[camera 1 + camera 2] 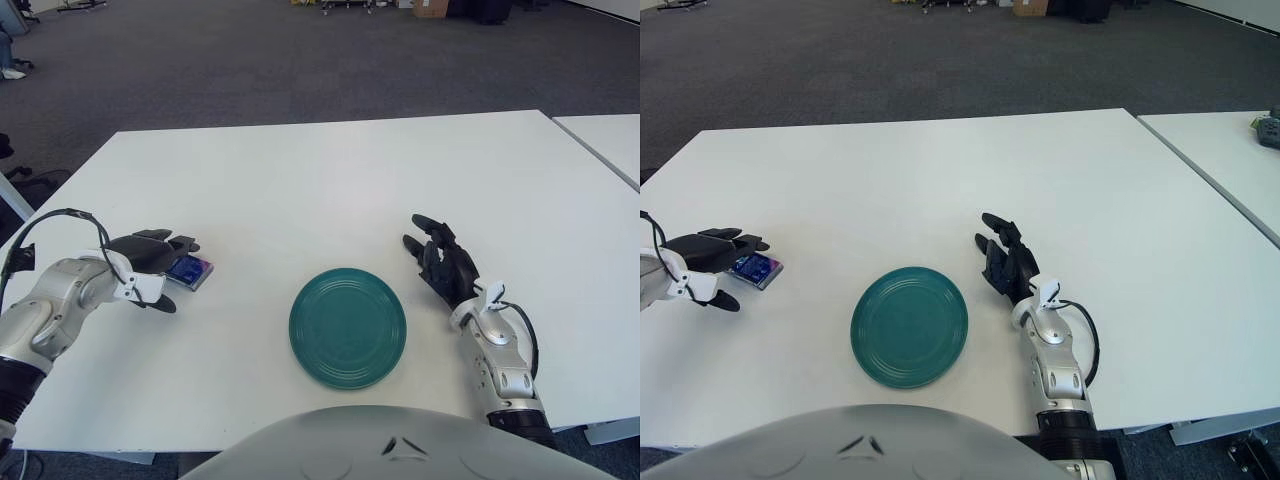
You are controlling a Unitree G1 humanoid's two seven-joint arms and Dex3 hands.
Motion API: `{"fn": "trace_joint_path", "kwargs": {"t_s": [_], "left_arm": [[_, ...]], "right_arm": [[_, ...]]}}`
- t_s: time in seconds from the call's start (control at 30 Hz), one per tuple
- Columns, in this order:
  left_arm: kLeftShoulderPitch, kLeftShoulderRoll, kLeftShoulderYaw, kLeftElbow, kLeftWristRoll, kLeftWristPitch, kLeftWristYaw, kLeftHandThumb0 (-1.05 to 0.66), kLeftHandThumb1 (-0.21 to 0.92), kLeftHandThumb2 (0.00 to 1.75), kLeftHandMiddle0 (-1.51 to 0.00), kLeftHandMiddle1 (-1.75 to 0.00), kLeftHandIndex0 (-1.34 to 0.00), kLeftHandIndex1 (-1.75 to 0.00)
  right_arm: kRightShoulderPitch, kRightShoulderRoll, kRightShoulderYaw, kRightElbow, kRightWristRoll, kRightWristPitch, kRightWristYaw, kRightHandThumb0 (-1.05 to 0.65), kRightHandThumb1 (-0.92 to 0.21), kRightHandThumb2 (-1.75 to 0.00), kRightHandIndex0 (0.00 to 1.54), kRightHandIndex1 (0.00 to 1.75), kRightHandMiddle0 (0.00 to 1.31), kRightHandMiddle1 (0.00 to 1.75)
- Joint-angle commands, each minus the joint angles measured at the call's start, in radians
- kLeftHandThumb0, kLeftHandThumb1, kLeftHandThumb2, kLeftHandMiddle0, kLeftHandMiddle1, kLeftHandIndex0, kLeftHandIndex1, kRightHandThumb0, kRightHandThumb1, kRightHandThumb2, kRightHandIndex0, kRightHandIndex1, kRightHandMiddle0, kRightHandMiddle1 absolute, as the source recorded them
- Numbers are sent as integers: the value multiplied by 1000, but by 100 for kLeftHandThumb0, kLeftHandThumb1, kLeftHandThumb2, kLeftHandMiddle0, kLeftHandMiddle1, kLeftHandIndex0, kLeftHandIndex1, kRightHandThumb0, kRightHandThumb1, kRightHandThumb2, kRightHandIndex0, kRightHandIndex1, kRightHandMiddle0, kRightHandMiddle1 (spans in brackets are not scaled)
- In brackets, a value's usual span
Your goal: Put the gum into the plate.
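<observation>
Well left of plate (348, 327), left robot hand (150, 262) open over gum (190, 270), right robot hand (445, 262) relaxed.

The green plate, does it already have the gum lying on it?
No: the green plate holds nothing, and the gum lies on the white table to its left, at the fingers of the left hand.
</observation>
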Motion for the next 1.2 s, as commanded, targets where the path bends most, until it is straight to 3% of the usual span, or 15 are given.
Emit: {"fn": "trace_joint_path", "kwargs": {"t_s": [0.0,0.17,0.5,0.57,0.63,0.67,0.73,1.0,1.17], "left_arm": [[-23,-15,-8,2,12,29,3,-68,82,1,-18,-3,0,-75],[-38,-34,-20,4,2,66,-27,-66,83,2,-21,-3,0,-82],[-53,-67,-39,-20,-17,150,-101,-39,82,3,-32,-7,-6,-89],[-57,-74,-44,-25,-17,164,-109,-36,75,18,-35,-6,-7,-89],[-62,-81,-50,-22,-17,173,-112,-32,54,58,-37,-4,-7,-92],[-64,-85,-54,-22,-16,178,-114,-31,49,69,-39,-4,-7,-92],[-66,-92,-61,-22,-14,186,-113,-29,44,79,-40,-4,-8,-93],[-72,-118,-90,-19,-7,223,-119,-21,38,92,-46,-7,-8,-94],[-72,-130,-112,-15,-9,256,-133,-12,35,101,-50,-20,-8,-96]], "right_arm": [[34,-24,-21,45,10,73,5,-76,-92,-85,20,0,0,55],[36,-30,-27,30,18,99,1,-77,-92,-86,20,0,0,53],[46,-34,-45,30,26,96,-2,-79,-92,-85,21,1,0,54],[47,-37,-51,30,29,97,1,-79,-92,-85,22,1,0,55],[48,-42,-57,30,32,100,5,-78,-92,-85,22,1,0,56],[48,-46,-61,31,34,101,8,-78,-92,-85,22,1,0,57],[49,-55,-68,32,41,100,20,-77,-92,-85,22,1,0,58],[62,-92,-93,35,70,89,71,-76,-92,-86,23,1,0,56],[76,-100,-112,34,91,88,86,-76,-92,-87,23,1,0,53]]}}
